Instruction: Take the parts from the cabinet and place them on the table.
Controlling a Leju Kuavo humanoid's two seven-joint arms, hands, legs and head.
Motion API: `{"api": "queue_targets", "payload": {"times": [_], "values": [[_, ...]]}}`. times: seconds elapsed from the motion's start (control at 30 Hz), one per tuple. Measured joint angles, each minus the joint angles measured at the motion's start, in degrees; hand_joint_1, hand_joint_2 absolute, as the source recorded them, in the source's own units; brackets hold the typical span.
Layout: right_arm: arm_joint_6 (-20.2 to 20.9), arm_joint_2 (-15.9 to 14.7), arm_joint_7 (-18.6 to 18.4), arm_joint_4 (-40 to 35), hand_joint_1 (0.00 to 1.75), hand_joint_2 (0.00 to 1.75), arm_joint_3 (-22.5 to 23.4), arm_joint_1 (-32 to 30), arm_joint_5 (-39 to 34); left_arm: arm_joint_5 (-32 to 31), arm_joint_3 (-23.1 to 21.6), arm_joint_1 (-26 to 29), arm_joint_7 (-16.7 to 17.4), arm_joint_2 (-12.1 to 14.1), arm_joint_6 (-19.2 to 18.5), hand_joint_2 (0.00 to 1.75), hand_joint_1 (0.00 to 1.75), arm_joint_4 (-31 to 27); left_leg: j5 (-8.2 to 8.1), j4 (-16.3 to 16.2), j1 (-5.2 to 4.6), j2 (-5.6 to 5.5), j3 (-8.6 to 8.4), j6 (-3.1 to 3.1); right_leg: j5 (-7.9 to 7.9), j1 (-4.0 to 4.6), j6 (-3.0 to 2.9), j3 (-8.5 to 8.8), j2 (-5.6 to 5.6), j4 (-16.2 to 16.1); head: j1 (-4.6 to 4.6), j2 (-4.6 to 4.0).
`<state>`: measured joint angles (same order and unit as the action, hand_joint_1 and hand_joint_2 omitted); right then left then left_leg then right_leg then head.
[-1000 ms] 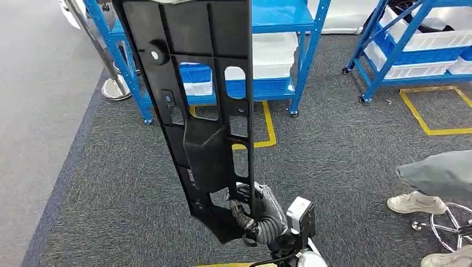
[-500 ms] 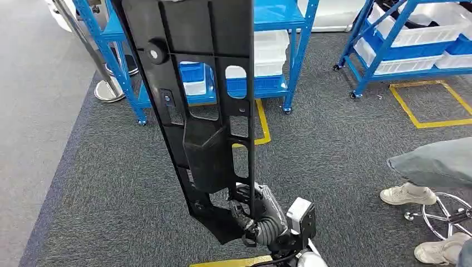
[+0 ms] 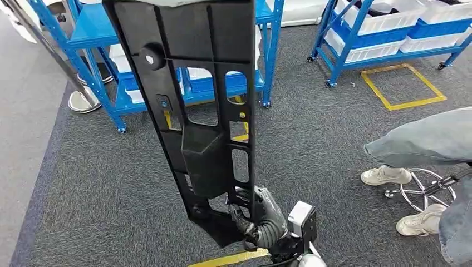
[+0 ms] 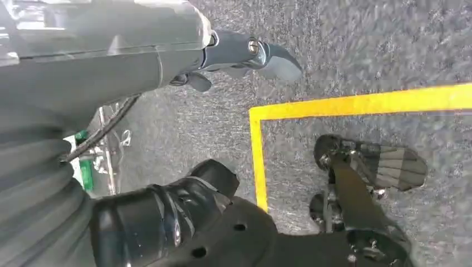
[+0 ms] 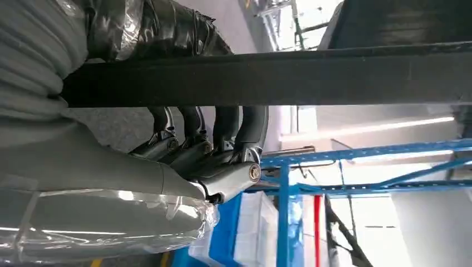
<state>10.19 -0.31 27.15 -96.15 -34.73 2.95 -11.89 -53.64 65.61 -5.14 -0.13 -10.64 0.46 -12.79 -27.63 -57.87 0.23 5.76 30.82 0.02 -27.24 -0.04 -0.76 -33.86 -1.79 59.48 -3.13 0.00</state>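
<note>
Grey carpet [image 3: 111,183] behind; right hand [image 3: 261,219] grips the upright black panel [image 3: 195,111] at its lower end

Even, bright indoor light falls on the grey carpet [image 3: 345,139], shadows soft. My head view is sharp. Behind the blue shelf [image 5: 356,156], my right wrist view blows out white. My left wrist view is slightly smeared.

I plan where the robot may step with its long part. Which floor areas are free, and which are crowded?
Free: the grey carpet left of the black panel, in front of the blue shelf; also between that shelf and the yellow floor square. Crowded: lower right, by a person's legs and the chair base. The right hand grips the panel.
</note>
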Motion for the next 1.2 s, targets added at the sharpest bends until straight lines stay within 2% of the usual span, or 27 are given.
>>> {"api": "queue_targets", "payload": {"times": [0.03, 0.07, 0.1, 0.13, 0.17, 0.2, 0.23, 0.27, 0.33, 0.37, 0.4, 0.47, 0.53, 0.6, 0.67, 0.7, 0.73, 0.77, 0.83, 0.87, 0.9, 0.93, 1.03, 1.07, 1.1, 1.13, 1.2], "values": [[0.3, 0.0, 0.1, 0.0, 1.75, 1.75, -0.1, 0.0, -0.2, -0.1, 0.0, 0.0, 0.0, 0.0, 0.0, 1.75, 0.0, 0.0, -0.45, -0.3, 0.11, -0.19, 0.32, -0.33, 0.35, -0.43, -0.52, 0.1, 0.47, -0.3, 0.07, 0.0], [0.6, 0.0, 0.1, 0.0, 1.75, 1.75, -0.2, 0.1, -0.5, -0.2, 0.0, 0.0, 0.0, 0.0, -0.1, 1.75, 0.0, 0.0, -1.93, -1.7, 0.34, -2.36, 0.72, -0.65, 0.48, -0.48, -0.74, -0.02, 0.86, -0.4, 0.04, 0.0], [1.1, 0.2, 0.2, 0.0, 1.75, 1.75, -0.4, 0.2, -0.7, -0.3, 0.0, 0.1, 0.0, 0.0, -0.1, 1.75, 0.0, 0.0, -4.31, -5.3, 0.42, -3.92, 2.2, -0.8, 0.62, -0.53, -0.98, -0.22, 1.28, -0.4, 0.09, 0.0], [1.4, 0.3, 0.2, 0.0, 1.75, 1.75, -0.7, 0.3, -0.9, -0.4, 0.0, 0.1, 0.0, 0.0, -0.2, 1.75, 0.0, 0.0, -6.63, -9.7, 0.46, -4.68, 4.21, -0.96, 0.7, -0.48, -1.1, -0.35, 1.84, -0.4, 0.04, 0.0], [1.9, 0.4, 0.2, 0.1, 1.75, 1.75, -0.9, 0.3, -1.1, -0.6, 0.0, 0.1, 0.0, 0.0, -0.3, 1.75, 0.0, 0.0, -8.55, -14.3, 0.45, -5.05, 6.34, -1.05, 0.77, -0.38, -1.2, -0.5, 2.44, -0.3, 0.07, 0.0], [2.4, 0.4, 0.2, 0.2, 1.75, 1.75, -1.2, 0.4, -1.4, -0.7, 0.0, 0.2, 0.0, -0.1, -0.5, 1.75, 0.0, 0.0, -9.21, -17.5, 0.45, -5.17, 7.81, -1.04, 0.82, -0.27, -1.26, -0.55, 3.09, -0.3, 0.07, 0.0], [2.7, 0.4, 0.2, 0.5, 1.75, 1.75, -1.5, 0.4, -1.5, -0.9, -0.1, 0.2, 0.1, -0.1, -0.5, 1.75, 0.0, 0.0, -8.44, -17.7, 0.44, -5.19, 7.95, -0.93, 0.84, -0.16, -1.27, -0.53, 3.75, -0.3, 0.04, 0.0], [3.1, 0.4, 0.2, 0.7, 1.75, 1.75, -1.9, 0.4, -1.5, -1.0, -0.1, 0.3, 0.1, -0.1, -0.6, 1.75, 0.0, 0.0, -6.37, -15.3, 0.43, -5.25, 6.84, -0.7, 0.85, -0.1, -1.26, -0.48, 4.48, -0.2, 0.07, 0.0], [3.5, 0.7, 0.2, 0.9, 1.75, 1.75, -2.4, 0.4, -1.6, -1.5, -0.2, 0.3, 0.3, -0.1, -0.7, 1.75, 0.0, 0.0, -0.91, -5.3, 0.34, -6.6, 2.15, 0.09, 0.88, 0.04, -1.21, -0.3, 5.92, -0.1, 0.07, 0.0], [3.7, 0.9, 0.2, 0.9, 1.75, 1.75, -2.6, 0.5, -1.6, -1.7, -0.3, 0.3, 0.3, 0.0, -0.7, 1.75, 0.0, 0.0, -0.03, -1.2, 0.31, -9.65, 0.58, 0.68, 0.94, -0.23, -1.13, -0.37, 6.3, -0.1, 0.0, 0.0], [4.1, 0.9, 0.3, 1.1, 1.75, 1.75, -2.9, 0.8, -1.7, -1.8, -0.3, 0.4, 0.4, 0.0, -0.6, 1.75, 0.0, 0.0, -0.31, -0.1, 0.48, -11.7, 0.25, 1.05, 1.12, 0.05, -0.69, -0.82, 6.81, 0.2, 0.02, 0.0], [4.3, 1.2, 0.3, 1.3, 1.75, 1.75, -3.4, 0.9, -1.7, -1.8, -0.5, 0.2, 0.5, -0.1, -0.6, 1.75, 0.0, 0.0, -0.26, -0.1, -0.06, -10.59, 0.14, 0.95, 1.56, -0.85, 0.06, -1.47, 8.15, 0.0, 0.15, 0.0], [4.8, 1.2, 0.3, 1.4, 1.75, 1.75, -3.7, 1.0, -1.7, -1.8, -0.6, 0.2, 0.5, -0.2, -0.5, 1.75, 0.0, 0.0, 0.46, 1.2, 0.36, -9.03, -0.31, 1.4, 2.02, -0.46, 0.97, -1.43, 9.45, -0.4, 0.18, 0.0], [5.4, 1.2, 0.4, 1.6, 1.75, 1.75, -3.7, 1.3, -1.7, -1.8, -0.6, 0.3, 0.5, -0.5, -0.5, 1.75, 0.0, 0.0, 1.06, 2.2, 0.54, -7.31, -0.83, 2.07, -0.8, -0.16, 1.13, -3.07, 4.01, 3.2, -0.07, 0.0], [5.8, 1.4, 0.5, 1.8, 1.75, 1.75, -3.8, 1.7, -1.7, -1.7, -0.6, 0.4, 0.5, -0.6, -0.5, 1.75, 0.0, 0.0, 1.08, 2.1, 0.42, -5.61, -0.68, 2.09, -5.13, -0.44, 1.61, -7.13, 2.48, 11.8, -0.02, 0.0], [6.1, 1.4, 0.5, 2.0, 1.75, 1.75, -3.8, 1.7, -1.7, -1.7, -0.6, 0.4, 0.5, -0.6, -0.5, 1.75, 0.0, 0.0, 1.0, 2.0, 0.41, -4.7, -0.62, 2.1, -6.42, -0.67, 1.87, -8.98, 2.37, 15.6, -0.07, 0.0], [6.3, 1.4, 0.5, 2.2, 1.75, 1.75, -3.8, 1.7, -1.6, -1.7, -0.6, 0.4, 0.5, -0.6, -0.5, 1.75, 0.0, 0.0, 0.94, 1.9, 0.42, -3.89, -0.57, 2.03, -6.2, -0.87, 2.11, -9.51, 2.3, 16.8, -0.02, 0.0], [6.4, 1.4, 0.5, 2.3, 1.75, 1.75, -3.8, 1.7, -1.6, -1.6, -0.6, 0.4, 0.5, -0.6, -0.4, 1.75, 0.0, 0.0, 0.79, 1.8, 0.46, -3.12, -0.56, 1.9, -4.69, -1.08, 2.32, -8.56, 2.03, 15.0, -0.07, 0.0], [6.8, 1.4, 0.5, 2.4, 1.75, 1.75, -3.8, 1.7, -1.6, -1.6, -0.6, 0.4, 0.8, -0.8, -0.3, 1.75, 0.0, 0.0, 0.28, 1.1, 0.59, -1.87, -0.55, 1.45, -0.28, -1.42, 2.54, -3.28, 0.88, 5.9, -0.07, 0.0], [7.1, 1.4, 0.5, 2.4, 1.75, 1.75, -3.8, 1.7, -1.6, -1.6, -0.6, 0.3, 0.9, -0.9, -0.2, 1.75, 0.0, 0.0, -0.13, 0.6, 0.6, -1.42, -0.54, 1.04, 0.98, -1.43, 2.56, -0.65, -0.95, 1.4, -0.02, 0.0], [7.2, 1.4, 0.5, 2.5, 1.75, 1.75, -3.8, 1.9, -1.5, -1.6, -0.6, 0.3, 1.0, -0.9, -0.1, 1.75, 0.0, 0.0, -0.57, 0.2, 0.14, -1.0, -0.24, 0.51, -0.08, -0.71, 2.03, -0.42, -2.2, 0.7, -0.07, 0.0], [7.3, 1.5, 0.5, 2.5, 1.75, 1.75, -3.8, 1.9, -1.4, -1.6, -0.6, 0.3, 1.1, -0.9, 0.0, 1.75, 0.0, 0.0, -0.8, -0.1, 0.06, -0.64, -0.31, 0.09, 0.22, -0.86, 1.37, -0.61, -1.29, 0.7, 0.09, 0.0], [7.3, 1.5, 0.7, 2.6, 1.75, 1.75, -3.8, 1.7, -1.4, -1.6, -0.6, 0.1, 1.2, -1.1, 0.2, 1.75, 0.0, 0.0, -0.81, 0.0, 0.43, 0.74, -0.82, -0.79, 0.47, -0.62, 0.32, -0.94, 0.35, 0.4, 0.04, 0.0], [7.3, 1.5, 0.7, 2.6, 1.75, 1.75, -3.8, 1.6, -1.4, -1.6, -0.6, 0.1, 1.2, -1.2, 0.2, 1.75, 0.0, 0.0, -1.61, -0.6, 0.74, -0.53, -0.59, -1.15, 0.75, -0.88, -0.1, -0.84, 0.81, 0.2, 0.07, 0.0], [7.3, 1.5, 0.8, 2.6, 1.75, 1.75, -3.8, 1.7, -1.4, -1.6, -0.6, 0.1, 1.2, -1.2, 0.2, 1.75, 0.0, 0.0, -3.5, -2.7, 0.8, -2.85, 0.28, -1.25, 0.89, -0.89, -0.37, -0.95, 1.23, 0.1, 0.07, 0.0], [7.3, 1.6, 0.8, 2.6, 1.75, 1.75, -3.8, 1.7, -1.4, -1.6, -0.6, 0.2, 1.2, -1.2, 0.2, 1.75, 0.0, 0.0, -6.02, -6.8, 0.85, -4.26, 2.07, -1.31, 0.99, -0.83, -0.58, -1.12, 1.74, 0.1, 0.07, 0.0], [7.3, 1.7, 0.8, 2.6, 1.75, 1.75, -3.8, 1.6, -1.4, -1.6, -0.6, 0.3, 1.2, -1.2, 0.2, 1.75, 0.0, 0.0, -9.81, -15.8, 0.84, -5.18, 6.29, -1.32, 1.12, -0.45, -0.81, -1.34, 3.04, 0.1, 0.07, 0.0]]}}
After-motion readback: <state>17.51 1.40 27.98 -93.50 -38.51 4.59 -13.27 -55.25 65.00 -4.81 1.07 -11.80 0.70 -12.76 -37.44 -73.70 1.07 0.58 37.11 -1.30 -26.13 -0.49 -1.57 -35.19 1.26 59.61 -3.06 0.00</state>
